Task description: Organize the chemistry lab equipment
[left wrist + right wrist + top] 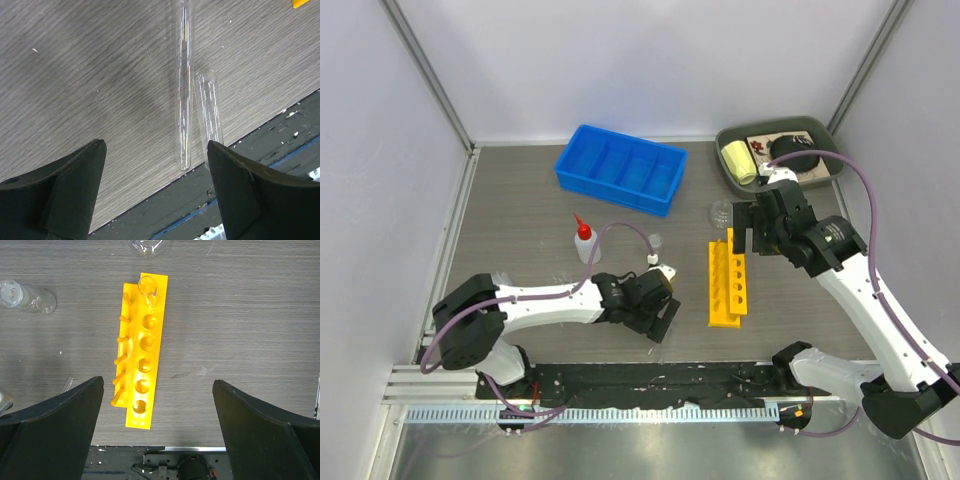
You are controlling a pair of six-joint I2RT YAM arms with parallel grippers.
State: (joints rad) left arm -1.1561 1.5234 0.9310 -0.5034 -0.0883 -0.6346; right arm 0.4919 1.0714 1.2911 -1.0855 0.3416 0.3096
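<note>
My left claw (pixel 156 146) spread over glass tubes (pixel 184 90) centre-frame, lining up pinch; right claw (pixel 158 384) released above yellow rack (pixel 155 355).

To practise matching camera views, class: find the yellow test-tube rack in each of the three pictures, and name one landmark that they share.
Top external: the yellow test-tube rack lies right of centre, running lengthwise towards the arms' bases.
Left wrist: only a yellow sliver shows, in the top right corner; it is probably the rack's edge.
Right wrist: centre, running top to bottom.
Shared landmark: the dark strip along the near edge.
</note>
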